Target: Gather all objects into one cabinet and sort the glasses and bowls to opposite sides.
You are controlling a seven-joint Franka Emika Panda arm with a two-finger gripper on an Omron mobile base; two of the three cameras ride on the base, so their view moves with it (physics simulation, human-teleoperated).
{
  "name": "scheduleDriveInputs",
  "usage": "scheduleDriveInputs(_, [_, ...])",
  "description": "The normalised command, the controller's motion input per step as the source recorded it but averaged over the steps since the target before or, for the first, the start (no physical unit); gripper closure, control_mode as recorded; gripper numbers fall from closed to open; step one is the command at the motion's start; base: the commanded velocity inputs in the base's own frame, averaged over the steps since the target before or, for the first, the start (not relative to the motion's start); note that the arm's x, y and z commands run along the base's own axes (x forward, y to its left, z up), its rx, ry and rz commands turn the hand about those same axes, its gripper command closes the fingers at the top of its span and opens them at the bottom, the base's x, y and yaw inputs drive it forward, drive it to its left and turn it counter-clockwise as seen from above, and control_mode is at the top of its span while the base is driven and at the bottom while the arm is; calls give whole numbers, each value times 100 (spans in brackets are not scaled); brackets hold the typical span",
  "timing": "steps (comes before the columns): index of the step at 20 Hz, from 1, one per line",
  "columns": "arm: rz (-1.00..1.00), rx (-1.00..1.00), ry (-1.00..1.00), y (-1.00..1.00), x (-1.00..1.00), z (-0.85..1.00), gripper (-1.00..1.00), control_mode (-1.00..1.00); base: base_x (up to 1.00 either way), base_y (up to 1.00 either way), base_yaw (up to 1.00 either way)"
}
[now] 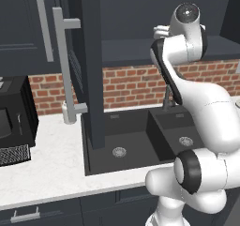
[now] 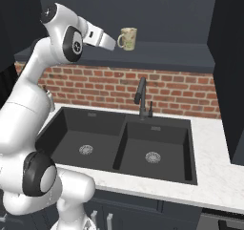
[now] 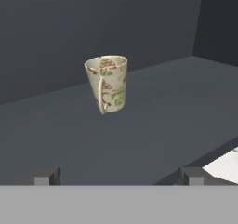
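Presently the cream patterned cup (image 3: 106,84) is seen upright on the cabinet shelf (image 3: 153,121) above the sink (image 2: 119,138); the hand (image 2: 112,43), spread wide and empty, is aimed at it; closing around the cup is judged next.

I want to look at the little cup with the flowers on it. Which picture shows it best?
The hand view: the cup stands near the middle, big enough to see its handle and its red and green pattern, on the dark cabinet shelf. The right base view shows it small, just past the hand. In the left base view I cannot make it out.
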Motion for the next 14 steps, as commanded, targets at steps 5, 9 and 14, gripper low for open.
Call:
scheduleDriveInputs(5, [0,0,0,0,36,0,-100,-100,0,0,0])
scheduleDriveInputs(9, [0,0,0,0,45,0,-100,-100,0,0,0])
scheduleDriveInputs(14, [-1,0,0,0,47,0,-100,-100,0,0,0])
